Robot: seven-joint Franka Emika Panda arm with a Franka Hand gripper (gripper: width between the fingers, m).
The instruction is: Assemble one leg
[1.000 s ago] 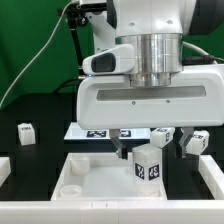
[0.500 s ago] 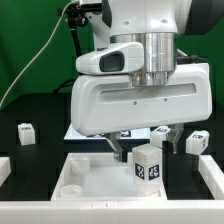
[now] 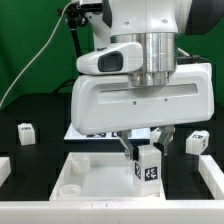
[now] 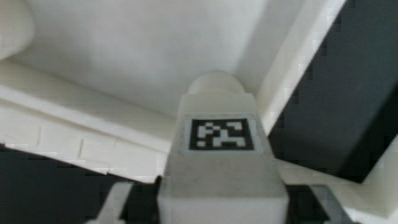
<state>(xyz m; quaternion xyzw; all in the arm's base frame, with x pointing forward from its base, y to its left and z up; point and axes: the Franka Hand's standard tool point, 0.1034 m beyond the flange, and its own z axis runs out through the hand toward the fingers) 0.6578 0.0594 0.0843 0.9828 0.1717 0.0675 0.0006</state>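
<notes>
A leg (image 3: 148, 165), a small white post with black-and-white tags, stands upright on the large white tray-like piece (image 3: 85, 172), towards its side at the exterior view's right. My gripper (image 3: 147, 152) comes down from above and is shut on the leg's upper part, one finger on each side. In the wrist view the leg (image 4: 222, 140) runs out from between the dark fingers (image 4: 143, 200), with a tag on its upper face, over the tray-like piece (image 4: 107, 110). My gripper (image 4: 222, 205) shows there at the picture's edge.
Other legs lie on the black table: one at the exterior view's left (image 3: 25, 133), two at its right (image 3: 198, 140) (image 3: 160, 133). The marker board (image 3: 88, 131) lies behind the tray-like piece. White rails (image 3: 212, 175) (image 3: 4, 168) flank the tray.
The hand has turned a little and shifted slightly at the same height. The fingers, spread wide on both sides of the leg before, have closed in against it. The leg has turned a little where it stands.
</notes>
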